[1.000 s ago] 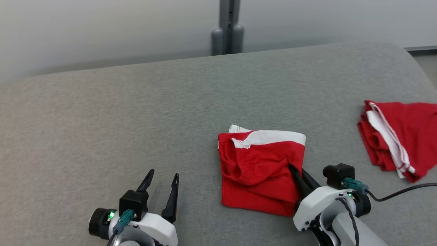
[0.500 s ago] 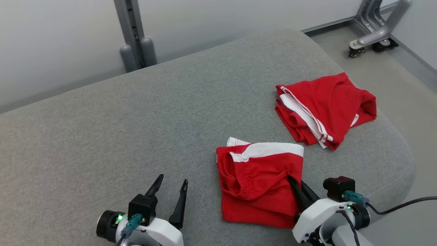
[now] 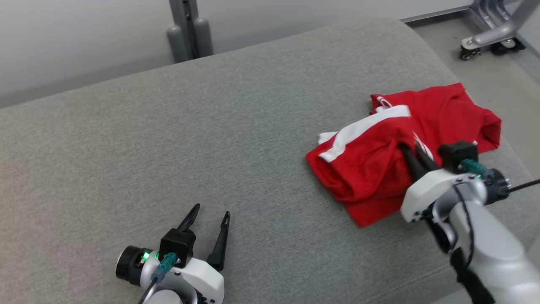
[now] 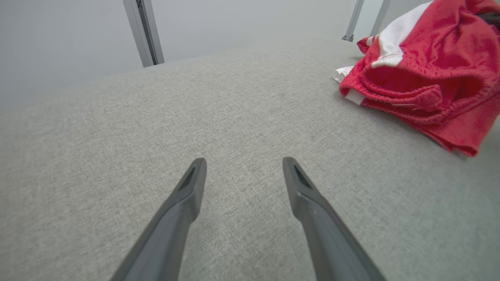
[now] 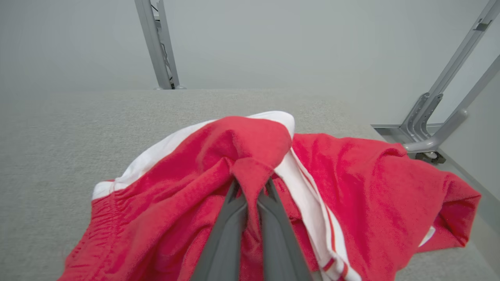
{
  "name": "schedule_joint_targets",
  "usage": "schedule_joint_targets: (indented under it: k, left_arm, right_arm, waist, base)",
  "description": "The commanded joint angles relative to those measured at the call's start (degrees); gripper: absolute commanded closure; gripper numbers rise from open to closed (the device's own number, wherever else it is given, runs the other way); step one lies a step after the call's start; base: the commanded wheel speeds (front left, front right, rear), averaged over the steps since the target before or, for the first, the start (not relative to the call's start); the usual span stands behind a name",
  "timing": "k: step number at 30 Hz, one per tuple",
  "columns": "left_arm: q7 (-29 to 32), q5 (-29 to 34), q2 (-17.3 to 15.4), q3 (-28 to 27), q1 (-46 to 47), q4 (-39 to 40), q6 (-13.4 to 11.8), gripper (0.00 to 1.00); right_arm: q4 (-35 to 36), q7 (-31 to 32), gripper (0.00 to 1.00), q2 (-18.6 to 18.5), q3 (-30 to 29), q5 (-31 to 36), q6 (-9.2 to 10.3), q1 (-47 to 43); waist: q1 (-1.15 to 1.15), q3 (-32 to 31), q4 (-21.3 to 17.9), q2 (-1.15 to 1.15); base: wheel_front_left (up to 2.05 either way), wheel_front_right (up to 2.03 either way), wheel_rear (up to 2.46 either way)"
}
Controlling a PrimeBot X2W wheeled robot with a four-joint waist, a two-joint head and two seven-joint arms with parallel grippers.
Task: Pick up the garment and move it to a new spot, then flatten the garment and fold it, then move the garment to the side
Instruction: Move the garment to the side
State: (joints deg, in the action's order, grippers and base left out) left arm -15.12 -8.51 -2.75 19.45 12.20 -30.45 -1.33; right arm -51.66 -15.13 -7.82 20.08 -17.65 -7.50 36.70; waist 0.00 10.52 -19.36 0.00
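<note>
While the left gripper (image 3: 212, 211) is hovering low by the near edge of the grey padded surface (image 3: 211, 126), fingers spread wide and gripping nothing, the folded red garment (image 3: 363, 169) is sitting well off to its right, close to the right edge. The garment's white waistband is running diagonally, from near left toward the far right corner. Its right-hand fold is bunching upward where the right gripper (image 3: 411, 151) is pinching it: in the right wrist view the fingers are drawn almost together with a ridge of red cloth between them. The right arm is thus the nearer one. Further right, a second red garment (image 3: 455, 114) is lying at the right edge; the held one is overlapping its left border, contact uncertain. Judgement: the set-down is hinging on placement against that second piece.
</note>
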Motion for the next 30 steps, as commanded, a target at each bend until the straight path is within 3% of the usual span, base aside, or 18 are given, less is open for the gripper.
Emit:
schedule_joint_targets:
  k: [1, 13, 14, 15, 16, 17, 24, 30]
  left_arm:
    - [0.0, 0.8, -0.3, -0.1, 1.5, 0.0, 0.2, 0.00]
    - [0.0, 2.1, -0.3, -1.9, 2.9, 0.1, 0.6, 0.00]
    - [0.0, 2.2, -0.3, -2.1, 2.9, 0.0, 0.6, 0.00]
    - [0.0, 2.3, -0.3, -2.2, 2.9, 0.0, 0.7, 0.00]
    - [0.0, 2.5, -0.3, -2.4, 2.9, 0.1, 0.6, 0.00]
    - [0.0, 2.6, -0.3, -2.6, 2.9, 0.0, 0.6, 0.00]
    - [0.0, 2.8, -0.3, -4.5, 2.6, 0.2, 0.1, 0.00]
    - [0.0, 2.4, -0.3, -6.8, 1.2, 1.1, -0.6, 0.00]
  right_arm:
    - [-1.4, 0.0, 1.00, -1.6, -0.6, 1.0, 0.02, 1.9]
    - [-18.4, 0.7, 1.00, -18.2, -7.5, 10.9, 0.02, 13.5]
    - [-19.1, 0.7, 0.93, -19.4, -8.4, 11.6, 0.02, 13.8]
    - [-19.8, 0.7, 0.70, -20.6, -9.7, 12.3, 0.02, 14.0]
    - [-20.4, 0.6, 0.05, -21.8, -10.8, 13.3, 0.02, 14.1]
    - [-20.8, 0.6, 0.00, -22.7, -12.3, 14.2, 0.02, 14.2]
    - [-20.1, 0.0, 0.00, -23.2, -21.5, 19.0, 0.02, 13.9]
    - [-9.8, -0.1, 0.00, -14.9, -27.3, 21.6, 0.02, 9.8]
  waist:
    - [0.00, 1.9, 2.6, 0.00]
    - [0.00, 5.4, 10.7, 0.00]
    - [0.00, 5.7, 11.1, 0.00]
    - [0.00, 5.9, 11.4, 0.00]
    - [0.00, 6.1, 11.7, 0.00]
    - [0.00, 6.2, 11.9, 0.00]
    - [0.00, 6.1, 12.4, 0.00]
    - [0.00, 4.6, 12.5, 0.00]
  base:
    - [0.00, 0.00, 0.00]
    - [0.00, 0.00, 0.00]
    - [0.00, 0.00, 0.00]
    - [0.00, 0.00, 0.00]
    - [0.00, 0.00, 0.00]
    - [0.00, 0.00, 0.00]
    - [0.00, 0.00, 0.00]
    - [0.00, 0.00, 0.00]
